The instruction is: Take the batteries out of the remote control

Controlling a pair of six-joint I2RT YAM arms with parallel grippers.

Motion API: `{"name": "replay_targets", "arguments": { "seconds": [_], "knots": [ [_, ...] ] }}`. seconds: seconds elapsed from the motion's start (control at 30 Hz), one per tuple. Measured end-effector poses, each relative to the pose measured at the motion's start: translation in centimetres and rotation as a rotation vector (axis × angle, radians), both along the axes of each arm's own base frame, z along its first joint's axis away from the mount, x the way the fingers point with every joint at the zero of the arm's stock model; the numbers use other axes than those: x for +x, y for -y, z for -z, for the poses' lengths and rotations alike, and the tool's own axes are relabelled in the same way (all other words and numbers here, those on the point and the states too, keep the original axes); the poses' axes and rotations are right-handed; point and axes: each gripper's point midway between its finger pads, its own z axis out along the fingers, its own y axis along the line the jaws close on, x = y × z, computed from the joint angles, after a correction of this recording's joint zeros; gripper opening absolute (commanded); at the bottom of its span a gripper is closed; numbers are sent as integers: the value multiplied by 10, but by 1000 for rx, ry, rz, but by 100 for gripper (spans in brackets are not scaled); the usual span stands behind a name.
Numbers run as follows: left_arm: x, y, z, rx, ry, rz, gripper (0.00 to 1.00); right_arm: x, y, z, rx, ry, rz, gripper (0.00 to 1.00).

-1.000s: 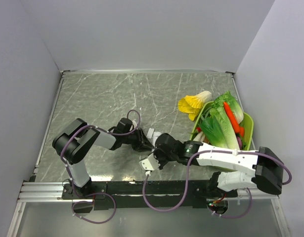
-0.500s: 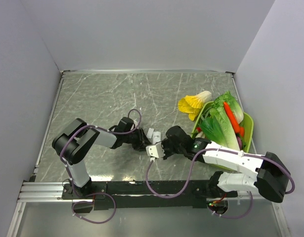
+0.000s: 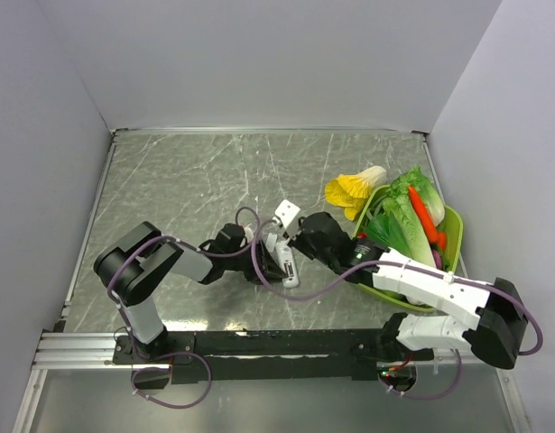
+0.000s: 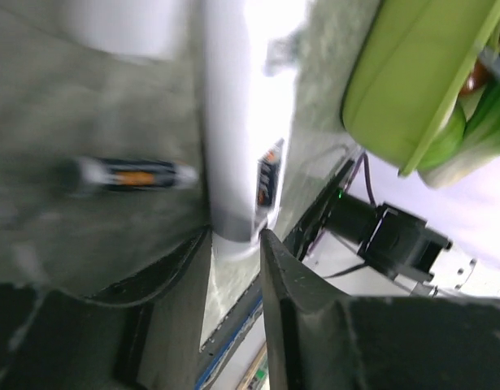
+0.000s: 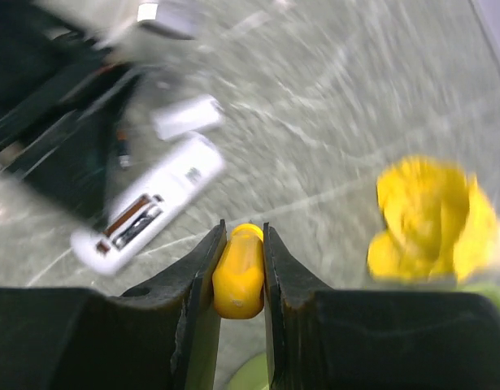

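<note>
The white remote control [image 3: 282, 264] lies slanted on the table mid-front. In the left wrist view it is a white bar [image 4: 229, 122] whose near end sits between the fingers of my left gripper [image 4: 233, 240], which is opening. One dark battery [image 4: 268, 175] sits in its open recess. Another battery [image 4: 128, 175] lies loose on the table beside it. My right gripper [image 5: 243, 236] is shut on the yellow-orange tool [image 5: 239, 272] and hovers just behind the remote control [image 5: 148, 203]. In the top view my left gripper [image 3: 257, 251] and right gripper [image 3: 300, 236] flank the remote.
A small flat white plate [image 5: 187, 116] lies next to the remote. A green basket [image 3: 451, 223] full of vegetables stands at the right, also in the left wrist view [image 4: 412, 81]. A yellow leafy vegetable [image 3: 354, 189] lies beside it.
My right gripper, with the tool, has swung to the far side of the remote. The left gripper and the remote shifted slightly toward the near edge.
</note>
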Motion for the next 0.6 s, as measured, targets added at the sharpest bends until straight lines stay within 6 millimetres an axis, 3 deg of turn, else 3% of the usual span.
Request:
{"name": "replay_targets", "arguments": {
  "seconds": [0.17,0.33,0.43,0.6],
  "knots": [
    [-4,9,-15,-42,27,20,43,13,12,13,39,-69,243,0],
    [6,2,-38,-20,104,-15,51,22,19,28,64,-125,442,0],
    [24,-9,-56,17,167,-69,53,22,24,31,88,-141,513,0],
    [70,-38,-76,83,243,-187,52,19,21,24,194,-169,568,0]
  ]
}}
